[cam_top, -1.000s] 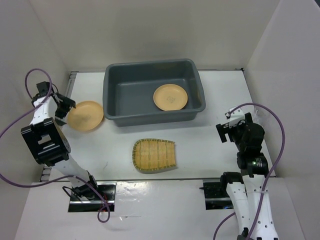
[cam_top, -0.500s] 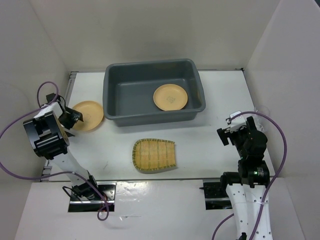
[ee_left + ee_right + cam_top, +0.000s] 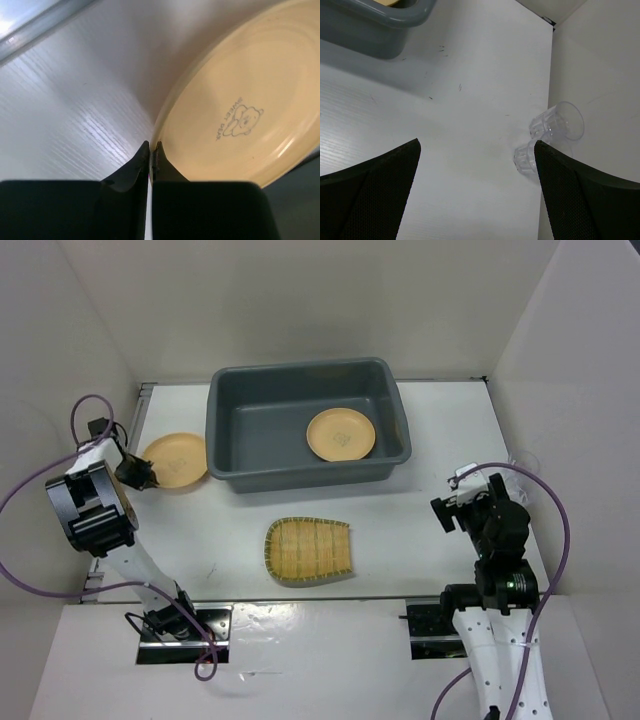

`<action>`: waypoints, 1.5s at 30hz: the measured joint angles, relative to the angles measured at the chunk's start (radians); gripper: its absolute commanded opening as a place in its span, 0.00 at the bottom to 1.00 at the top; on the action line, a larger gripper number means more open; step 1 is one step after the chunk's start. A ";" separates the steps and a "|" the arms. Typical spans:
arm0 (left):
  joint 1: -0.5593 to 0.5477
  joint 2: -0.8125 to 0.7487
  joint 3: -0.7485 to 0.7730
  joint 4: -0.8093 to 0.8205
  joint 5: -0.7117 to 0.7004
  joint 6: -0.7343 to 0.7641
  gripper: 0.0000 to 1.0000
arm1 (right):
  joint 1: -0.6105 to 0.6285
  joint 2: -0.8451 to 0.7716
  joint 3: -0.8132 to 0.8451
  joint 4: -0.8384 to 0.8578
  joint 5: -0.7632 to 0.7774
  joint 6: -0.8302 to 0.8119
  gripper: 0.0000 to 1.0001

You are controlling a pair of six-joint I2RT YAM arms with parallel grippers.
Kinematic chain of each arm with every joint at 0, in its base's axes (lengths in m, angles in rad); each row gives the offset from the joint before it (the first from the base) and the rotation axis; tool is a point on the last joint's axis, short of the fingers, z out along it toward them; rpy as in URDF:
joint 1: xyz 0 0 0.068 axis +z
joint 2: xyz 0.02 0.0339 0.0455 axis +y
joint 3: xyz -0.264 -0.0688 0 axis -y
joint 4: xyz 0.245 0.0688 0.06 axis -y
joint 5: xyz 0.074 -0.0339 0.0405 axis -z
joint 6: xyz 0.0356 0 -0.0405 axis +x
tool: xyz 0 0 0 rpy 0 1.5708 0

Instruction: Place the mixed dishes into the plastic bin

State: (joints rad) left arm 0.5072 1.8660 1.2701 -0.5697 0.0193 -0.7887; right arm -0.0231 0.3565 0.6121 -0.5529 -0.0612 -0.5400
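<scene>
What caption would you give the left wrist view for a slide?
Left gripper pinching the rim of a yellow plate on the white table.

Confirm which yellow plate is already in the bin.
The right-hand plate, inside the grey bin; the other plate sits on the table, left gripper shut on its rim.

— What does the right gripper have in front of it?
— Mostly the white table. Its two black fingers stand wide apart, at 7 and at 5 o'clock, with nothing between them.
— Are there any dishes?
— Yes. Two small clear glass cups stand upright at 3 o'clock, close to the white wall. The lower cup is partly hidden behind the right finger.
— Anything else?
— At 11 o'clock there is one rounded corner of the dark grey plastic bin.
</scene>
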 measured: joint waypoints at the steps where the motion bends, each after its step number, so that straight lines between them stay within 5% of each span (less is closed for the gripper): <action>1: -0.002 0.000 0.021 -0.011 -0.002 0.001 0.00 | 0.012 -0.003 0.000 0.001 0.004 0.000 0.99; 11: 0.014 0.000 0.460 -0.172 -0.074 -0.019 0.00 | 0.103 -0.014 -0.012 0.014 0.043 0.008 0.99; 18: -0.001 0.016 0.692 -0.180 0.137 -0.088 0.00 | 0.129 -0.014 -0.013 0.020 0.069 0.011 0.99; 23: -0.134 0.183 1.058 -0.225 0.252 -0.098 0.00 | 0.130 -0.014 -0.018 0.023 0.076 0.013 0.99; 29: -0.363 0.517 1.695 -0.384 0.343 -0.081 0.00 | 0.138 -0.014 -0.018 0.028 0.091 0.022 0.99; 37: -0.588 0.719 1.812 -0.547 0.373 -0.003 0.00 | 0.147 -0.014 -0.018 0.029 0.107 0.026 0.99; 45: -0.717 0.774 1.718 -0.616 0.235 0.081 0.00 | 0.148 -0.013 -0.018 0.029 0.108 0.027 0.99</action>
State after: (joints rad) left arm -0.2096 2.6404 2.9883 -1.1858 0.2546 -0.7078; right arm 0.1249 0.3439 0.5941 -0.5236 0.0467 -0.5133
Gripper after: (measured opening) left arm 0.020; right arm 0.985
